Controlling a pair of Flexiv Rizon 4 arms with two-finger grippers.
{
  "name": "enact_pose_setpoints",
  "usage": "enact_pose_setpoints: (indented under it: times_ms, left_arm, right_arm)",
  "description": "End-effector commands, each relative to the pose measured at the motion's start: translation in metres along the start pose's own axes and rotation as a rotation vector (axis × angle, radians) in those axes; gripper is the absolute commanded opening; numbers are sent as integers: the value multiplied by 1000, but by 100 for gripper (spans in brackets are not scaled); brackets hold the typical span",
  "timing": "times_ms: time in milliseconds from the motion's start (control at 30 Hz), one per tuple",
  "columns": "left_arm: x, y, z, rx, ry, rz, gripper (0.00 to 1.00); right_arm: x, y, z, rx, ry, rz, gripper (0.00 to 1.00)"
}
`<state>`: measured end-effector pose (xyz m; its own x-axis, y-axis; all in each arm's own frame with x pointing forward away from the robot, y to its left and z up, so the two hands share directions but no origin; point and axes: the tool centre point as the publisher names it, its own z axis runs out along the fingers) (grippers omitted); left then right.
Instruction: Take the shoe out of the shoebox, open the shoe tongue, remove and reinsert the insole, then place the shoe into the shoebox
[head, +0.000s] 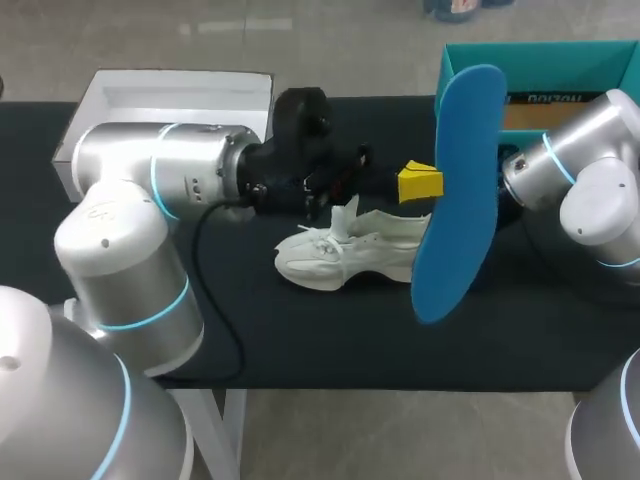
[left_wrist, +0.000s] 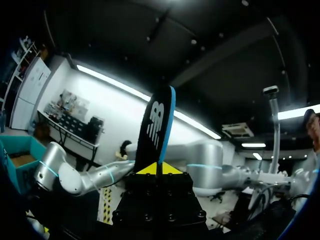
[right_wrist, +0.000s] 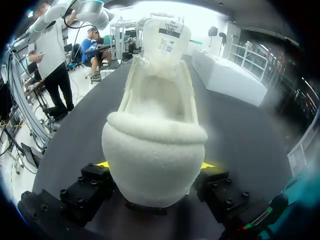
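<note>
The white lace-up sneaker (head: 340, 255) rests in the middle of the black table (head: 300, 340), toe to the left, tongue standing up. Just above its heel end, the left gripper (head: 420, 183) pinches the blue foam insole (head: 462, 180) and holds it upright. The teal cardboard shoebox (head: 540, 65) sits at the far right. The right gripper (right_wrist: 155, 167) is hidden behind the insole in the head view. Its own wrist view shows it clamped on both sides of the fleecy heel. The left wrist view shows the insole's black top side.
</note>
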<state>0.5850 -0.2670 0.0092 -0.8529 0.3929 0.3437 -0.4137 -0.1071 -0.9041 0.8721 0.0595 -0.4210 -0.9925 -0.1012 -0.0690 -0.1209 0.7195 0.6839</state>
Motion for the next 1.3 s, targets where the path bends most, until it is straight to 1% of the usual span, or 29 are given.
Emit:
enact_pose_setpoints:
  times_ms: [33, 100, 167, 233, 300, 333, 433, 533, 567, 600, 667, 733, 767, 800, 833, 867, 933, 967, 1100, 1167, 1300]
  left_arm:
    - [19, 6, -11, 92, -3, 5, 0]
    - [24, 5, -14, 94, -6, 2, 0]
    - [29, 5, -18, 97, -6, -2, 0]
    - [33, 5, -22, 103, -10, -18, 0]
    - [35, 5, -25, 114, -12, -67, 0]
    - [37, 5, -26, 133, -14, -102, 0]
    - [40, 6, -30, 144, -28, -171, 0]
    - [42, 8, -32, 139, -44, -206, 0]
    - [42, 9, -32, 153, -36, -224, 0]
    - [43, 9, -31, 145, -37, -228, 0]
    - [43, 10, -32, 145, -36, -234, 0]
    - [43, 12, -36, 92, -71, -230, 0]
    - [43, 14, -37, 92, -72, -240, 0]
    - [42, 15, -37, 94, -64, -241, 0]
    - [42, 15, -37, 105, -52, -251, 0]
    - [42, 16, -37, 99, -49, -247, 0]
    - [42, 17, -38, 108, -34, -247, 0]
    - [41, 17, -39, 107, -30, -244, 0]
    - [43, 22, -42, 146, -3, -258, 0]
    - [44, 24, -43, 152, 8, -251, 0]
    - [45, 24, -43, 164, 21, -254, 0]
  right_arm:
    - [-3, 13, -9, 80, 20, -4, 100]
    - [-2, 15, -13, 125, 31, -11, 100]
    - [-1, 17, -17, 149, 36, -11, 100]
    - [0, 20, -21, 197, 45, -14, 100]
    - [1, 23, -26, 230, 43, -13, 100]
    - [2, 24, -29, 254, 51, -6, 100]
    - [4, 29, -35, 322, 67, -9, 100]
    - [5, 35, -40, 370, 70, -22, 100]
    - [5, 37, -42, 384, 71, -21, 100]
    - [5, 39, -44, 405, 76, -25, 100]
    - [5, 44, -47, 421, 69, -25, 100]
    - [6, 49, -50, 444, 77, -24, 100]
    - [6, 51, -52, 474, 77, -19, 100]
    - [7, 53, -54, 500, 80, -16, 100]
    - [7, 54, -57, 509, 79, -10, 100]
    - [8, 56, -59, 525, 81, 1, 100]
    - [9, 59, -64, 580, 73, 10, 100]
    - [10, 61, -67, 588, 67, 16, 100]
    - [12, 66, -75, 688, 51, 57, 100]
    - [13, 69, -80, 713, 35, 71, 100]
    - [14, 72, -83, 706, 11, 83, 100]
